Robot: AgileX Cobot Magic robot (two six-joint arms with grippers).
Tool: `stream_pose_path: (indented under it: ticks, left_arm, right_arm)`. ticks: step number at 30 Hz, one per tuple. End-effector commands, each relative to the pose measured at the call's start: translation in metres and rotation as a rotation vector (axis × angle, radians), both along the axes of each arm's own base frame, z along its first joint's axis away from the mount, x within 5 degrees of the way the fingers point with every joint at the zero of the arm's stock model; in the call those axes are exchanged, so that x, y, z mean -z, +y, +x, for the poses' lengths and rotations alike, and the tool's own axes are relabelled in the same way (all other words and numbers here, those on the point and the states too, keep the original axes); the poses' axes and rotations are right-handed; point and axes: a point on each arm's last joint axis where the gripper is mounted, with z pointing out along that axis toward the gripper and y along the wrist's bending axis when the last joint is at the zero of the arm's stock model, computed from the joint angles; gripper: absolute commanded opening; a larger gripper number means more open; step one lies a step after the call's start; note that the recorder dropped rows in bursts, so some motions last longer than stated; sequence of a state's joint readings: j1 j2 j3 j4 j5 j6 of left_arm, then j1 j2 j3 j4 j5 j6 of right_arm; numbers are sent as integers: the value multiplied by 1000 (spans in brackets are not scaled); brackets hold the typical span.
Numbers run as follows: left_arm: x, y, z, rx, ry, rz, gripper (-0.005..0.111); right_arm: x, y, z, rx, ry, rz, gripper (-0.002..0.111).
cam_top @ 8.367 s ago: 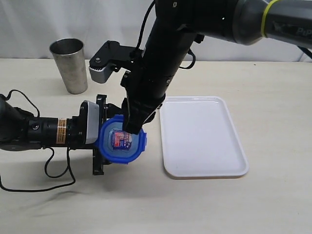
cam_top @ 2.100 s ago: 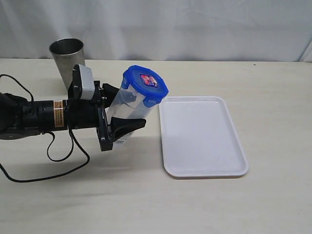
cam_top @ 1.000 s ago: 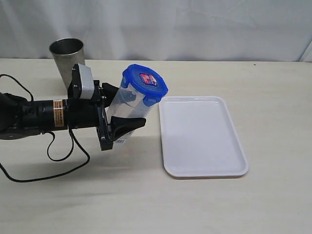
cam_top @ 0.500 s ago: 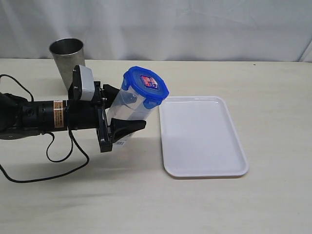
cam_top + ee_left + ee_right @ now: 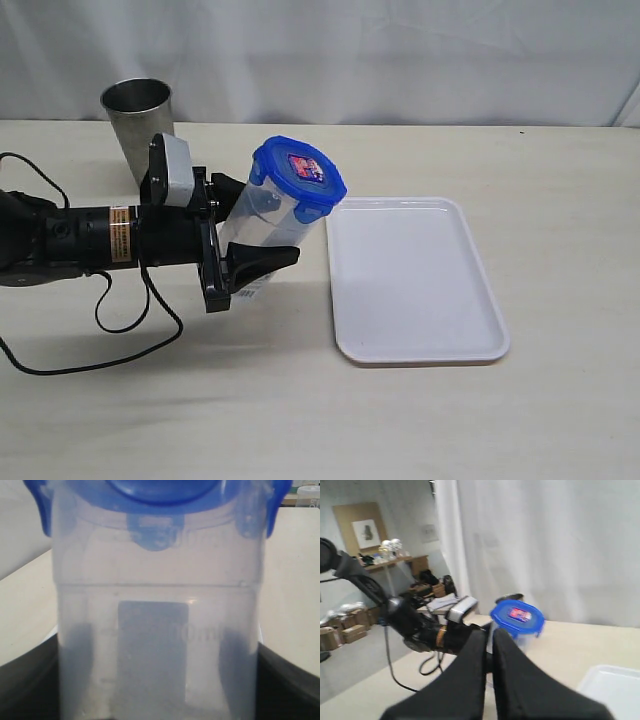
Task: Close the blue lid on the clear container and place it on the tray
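Note:
The clear container [image 5: 272, 208] is tilted with its top leaning toward the tray, and the blue lid [image 5: 297, 170] sits on its mouth. My left gripper [image 5: 262, 222] is shut on the container's lower body, one black finger on each side. In the left wrist view the container [image 5: 157, 630] fills the picture, with the lid [image 5: 150, 490] at its far end and the fingers [image 5: 287, 680] at its sides. The white tray [image 5: 415, 285] lies flat to the right with nothing on it. My right gripper [image 5: 489, 632] is shut, holds nothing, and stays far from the lid [image 5: 517, 615].
A steel cup [image 5: 140, 130] stands at the back left, behind the left arm. The left arm's black cable [image 5: 120, 325] loops over the table near its front. A white curtain hangs behind the table. The right arm is outside the exterior view.
Several seconds ago the right arm pressed on the lid; it has since left the exterior view, and the container is raised and tilted. The right arm is still moving, but nothing in the exterior view has visibly moved over the last second.

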State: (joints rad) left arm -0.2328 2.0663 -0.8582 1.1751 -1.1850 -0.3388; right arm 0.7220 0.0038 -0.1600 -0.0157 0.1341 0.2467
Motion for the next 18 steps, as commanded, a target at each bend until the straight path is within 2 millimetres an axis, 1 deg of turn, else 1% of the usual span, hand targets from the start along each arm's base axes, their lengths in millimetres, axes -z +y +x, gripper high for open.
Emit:
stream_pose_path:
  ticks: [1, 4, 8, 12, 15, 18]
  left_arm:
    - [-7, -3, 0, 10, -16, -41, 0]
    - [-7, -3, 0, 10, -16, -41, 0]
    - [-7, -3, 1, 2, -16, -45, 0]
    - [-7, -3, 1, -1, -15, -46, 0]
    - [-7, -3, 1, -3, -15, -47, 0]
    - [-7, -3, 1, -3, -15, -47, 0]
  right_arm:
    - [20, -4, 9, 173, 47, -24, 5]
    - [25, -9, 12, 293, 59, -34, 5]
    - [26, -19, 16, 490, 121, 79, 5]
    - [26, -27, 17, 650, 115, 89, 5]
    - [27, -31, 17, 735, 116, 93, 5]
    - [31, -33, 18, 778, 132, 89, 5]
